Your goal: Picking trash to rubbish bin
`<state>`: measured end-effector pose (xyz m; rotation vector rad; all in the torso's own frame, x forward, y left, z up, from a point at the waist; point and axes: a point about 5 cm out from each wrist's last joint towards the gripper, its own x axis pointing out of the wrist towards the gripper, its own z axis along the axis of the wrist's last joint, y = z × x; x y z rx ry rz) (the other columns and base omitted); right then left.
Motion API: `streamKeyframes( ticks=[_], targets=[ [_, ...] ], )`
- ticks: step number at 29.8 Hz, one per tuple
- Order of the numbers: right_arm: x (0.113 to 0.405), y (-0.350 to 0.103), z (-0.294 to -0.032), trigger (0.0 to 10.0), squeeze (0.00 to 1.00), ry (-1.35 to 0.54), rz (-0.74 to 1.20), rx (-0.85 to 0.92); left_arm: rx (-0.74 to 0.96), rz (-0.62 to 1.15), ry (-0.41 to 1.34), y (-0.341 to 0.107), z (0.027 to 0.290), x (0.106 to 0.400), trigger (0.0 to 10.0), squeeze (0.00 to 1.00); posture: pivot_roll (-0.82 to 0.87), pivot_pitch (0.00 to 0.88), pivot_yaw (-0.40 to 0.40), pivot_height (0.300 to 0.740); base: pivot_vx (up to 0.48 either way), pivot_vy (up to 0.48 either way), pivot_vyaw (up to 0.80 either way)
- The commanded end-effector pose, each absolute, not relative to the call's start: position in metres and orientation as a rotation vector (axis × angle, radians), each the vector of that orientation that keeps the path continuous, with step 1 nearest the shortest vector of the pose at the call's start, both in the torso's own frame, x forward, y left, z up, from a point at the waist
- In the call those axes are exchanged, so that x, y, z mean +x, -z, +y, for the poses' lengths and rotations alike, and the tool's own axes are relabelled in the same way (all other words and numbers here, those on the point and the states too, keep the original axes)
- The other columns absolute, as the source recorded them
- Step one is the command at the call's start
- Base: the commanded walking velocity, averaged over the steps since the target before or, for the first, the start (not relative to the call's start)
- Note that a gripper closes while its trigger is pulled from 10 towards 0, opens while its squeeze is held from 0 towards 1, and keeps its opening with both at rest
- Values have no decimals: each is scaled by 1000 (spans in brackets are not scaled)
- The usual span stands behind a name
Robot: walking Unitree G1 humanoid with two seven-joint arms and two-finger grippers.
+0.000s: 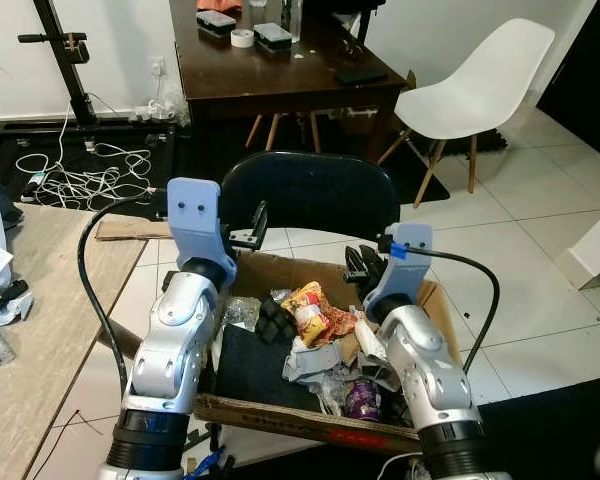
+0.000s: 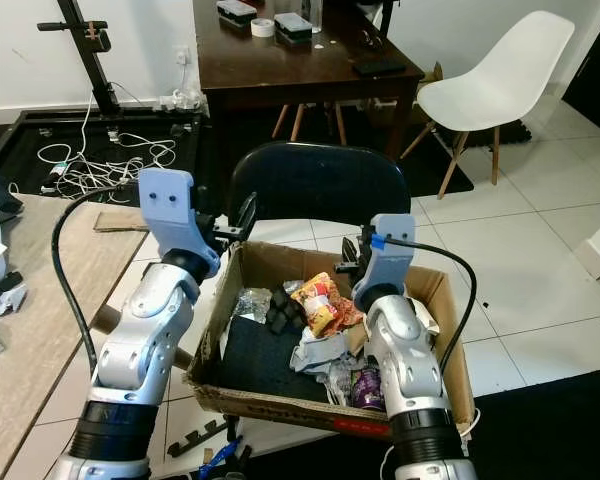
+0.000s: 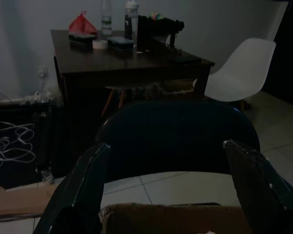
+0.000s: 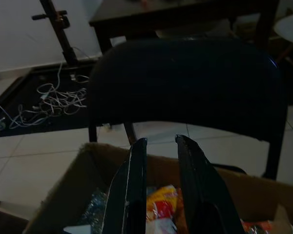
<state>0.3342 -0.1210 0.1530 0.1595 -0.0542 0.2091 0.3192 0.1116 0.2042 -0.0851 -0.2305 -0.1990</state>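
your left gripper [image 3: 166,195] hangs wide open over the cardboard box [image 1: 280,268] rim; your right gripper [image 4: 158,190] hovers above the trash [image 1: 315,315], fingers nearly closed, empty.

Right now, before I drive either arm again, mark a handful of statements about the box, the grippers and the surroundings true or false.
1. The cardboard box sits on a dark chair. True.
2. The box is empty. False: it holds trash, including a yellow and red snack wrapper.
3. The left gripper has its fingers spread wide apart. True, seen in the left wrist view.
4. The right gripper clamps a plastic bottle. False: its fingers stand close together above the box with nothing between them.
5. A white chair stands beside the dark wooden table. True.
6. A roll of tape lies on the floor tiles. False: it is on the table.
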Motion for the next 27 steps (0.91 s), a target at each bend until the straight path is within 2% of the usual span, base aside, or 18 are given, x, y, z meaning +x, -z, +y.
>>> streamKeyframes(
  ticks=[1, 10, 15, 24, 27],
  targets=[
    [334, -152, -119, 10000, 0, -222, -54, 172, -77, -220, 196, -204, 110, 317, 10000, 0, 218, 82, -40, 740, 0, 0, 0],
    [332, -154, -112, 10000, 0, -241, -73, 162, -84, -181, 211, -201, 104, 318, 10000, 0, 166, 74, -11, 740, 0, 0, 0],
    [328, -151, -121, 10000, 0, -198, -72, 163, -132, -156, 247, -199, 92, 315, 10000, 0, 151, 71, 1, 740, 0, 0, 0],
    [329, -151, -122, 10000, 0, -208, -69, 162, -150, -168, 266, -202, 93, 311, 10000, 0, 169, 65, -15, 740, 0, 0, 0],
    [330, -152, -117, 10000, 0, -233, -68, 160, -153, -170, 259, -203, 96, 310, 10000, 0, 171, 71, -14, 740, -300, 0, 0]
  ],
)
